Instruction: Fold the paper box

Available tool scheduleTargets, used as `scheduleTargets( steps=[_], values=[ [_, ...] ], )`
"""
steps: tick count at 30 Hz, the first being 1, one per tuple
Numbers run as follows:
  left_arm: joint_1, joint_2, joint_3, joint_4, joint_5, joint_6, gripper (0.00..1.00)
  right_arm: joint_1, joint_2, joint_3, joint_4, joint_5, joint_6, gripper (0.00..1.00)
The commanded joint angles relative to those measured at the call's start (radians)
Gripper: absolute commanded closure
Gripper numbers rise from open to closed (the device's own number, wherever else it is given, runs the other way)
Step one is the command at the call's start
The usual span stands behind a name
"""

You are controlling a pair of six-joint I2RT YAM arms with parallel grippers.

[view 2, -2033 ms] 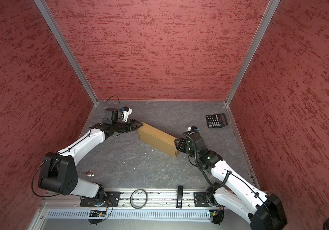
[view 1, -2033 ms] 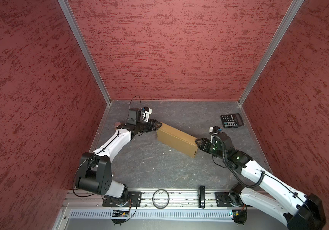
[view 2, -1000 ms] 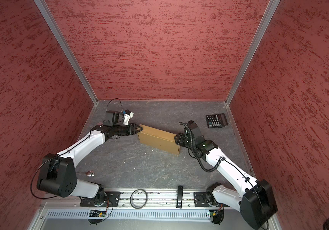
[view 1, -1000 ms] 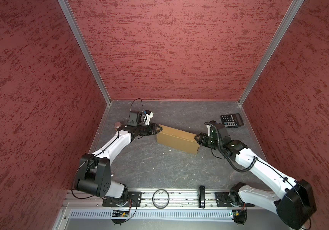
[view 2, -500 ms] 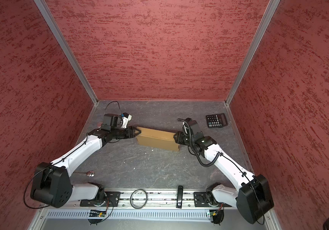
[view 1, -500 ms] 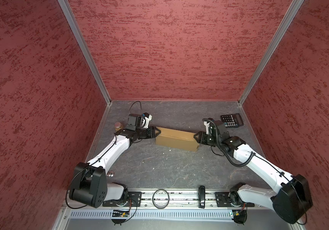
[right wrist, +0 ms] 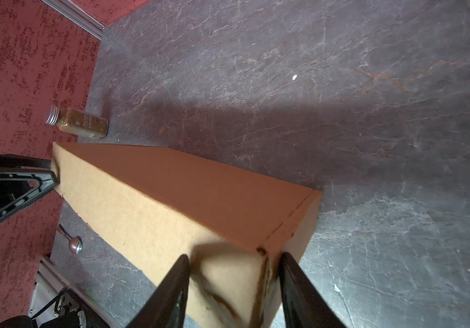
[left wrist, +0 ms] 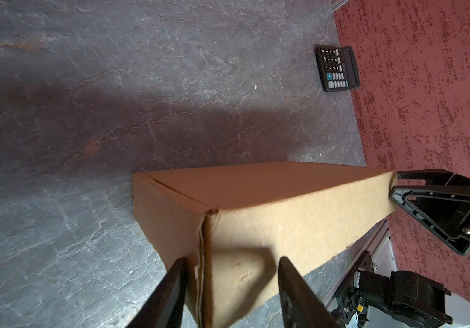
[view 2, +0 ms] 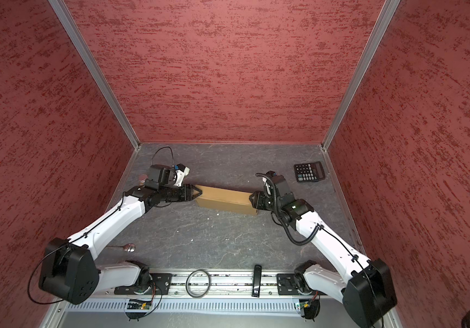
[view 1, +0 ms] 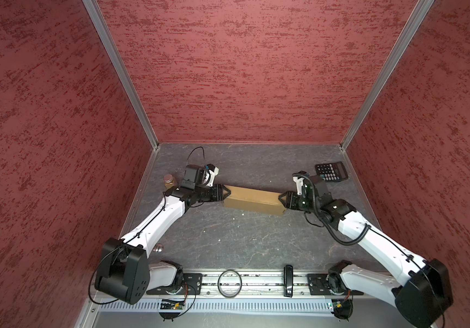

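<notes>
- In both top views, the paper box [view 1: 252, 197] [view 2: 225, 200] is seen as a closed, long brown block at mid-bench, running left to right with its right end slightly nearer.
- The left gripper [view 1: 226, 192] is set at the box's left end and the right gripper [view 1: 282, 198] at its right end. Each pair of jaws is held partly apart with the end of the box between them.
- Whether the box rests on the bench [view 1: 242, 235] or is raised just off it cannot be told.
- A black calculator [view 1: 331, 171] is noted at the far right corner, and a small capped bottle [view 1: 169, 181] by the left wall, just behind the left arm.
- In the left wrist view, the jaws of the left gripper [left wrist: 231, 259] are seen clamped across one end corner of the box [left wrist: 270, 215], one finger on the end face and one on the long side. The right gripper [left wrist: 394, 186] is seen against the opposite end, and the calculator [left wrist: 337, 68] beyond.
- In the right wrist view, the jaws of the right gripper [right wrist: 233, 255] are seen clamped on the other end of the box [right wrist: 157, 204]. The left gripper [right wrist: 52, 171] is seen touching the far end, with the bottle [right wrist: 79, 122] standing just beyond it.
</notes>
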Motion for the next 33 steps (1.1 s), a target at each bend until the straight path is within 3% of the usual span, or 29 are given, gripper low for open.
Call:
scheduleTargets(
  steps=[1,20,33],
  values=[
    [-0.055,-0.024,-0.023,-0.012,0.095,-0.02,0.48,0.019,-0.027,-0.02,0.103,-0.136,0.009,0.48],
    [-0.114,-0.134,-0.125,-0.026,0.034,-0.108,0.47,0.021,-0.113,-0.109,0.084,-0.247,0.007,0.38],
    [-0.133,-0.22,-0.225,-0.017,0.008,-0.18,0.47,0.022,-0.138,-0.153,0.102,-0.267,0.023,0.37]
  ],
)
